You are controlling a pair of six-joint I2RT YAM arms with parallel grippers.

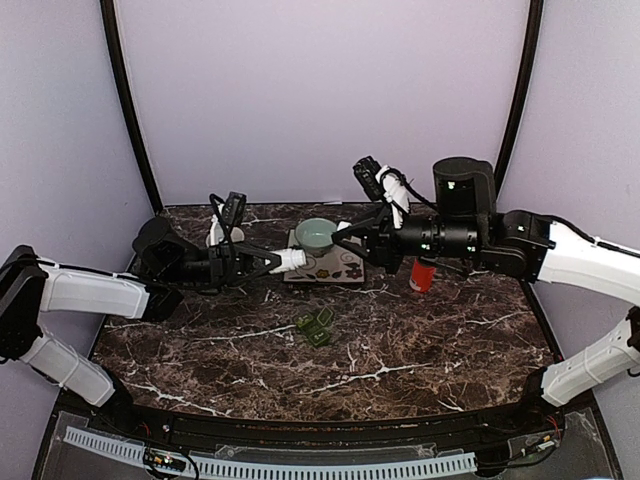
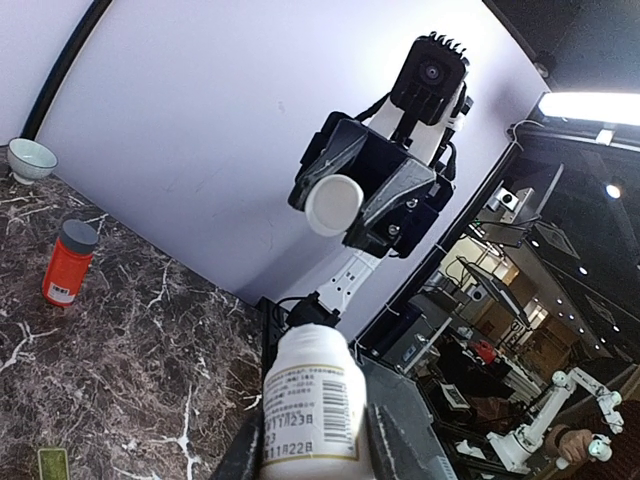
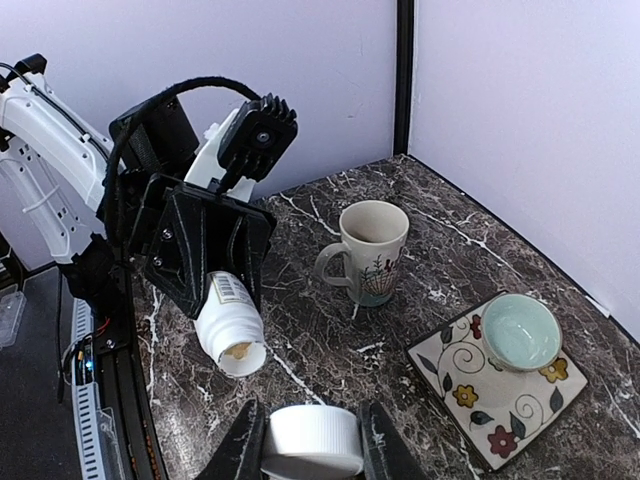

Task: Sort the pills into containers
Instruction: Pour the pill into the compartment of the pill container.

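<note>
My left hand [image 1: 266,262] is clenched on the uncapped white bottle [image 1: 291,260], held level with its mouth toward my right hand [image 1: 348,234], which grips the cap [image 3: 312,438]; the green pill box [image 1: 315,327] lies on the tabletop [image 1: 430,340] below and between them, nearer my left.

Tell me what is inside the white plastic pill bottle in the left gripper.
The white plastic pill bottle is uncapped; something small and tan shows in its mouth. Its opaque wall hides the rest.
</note>
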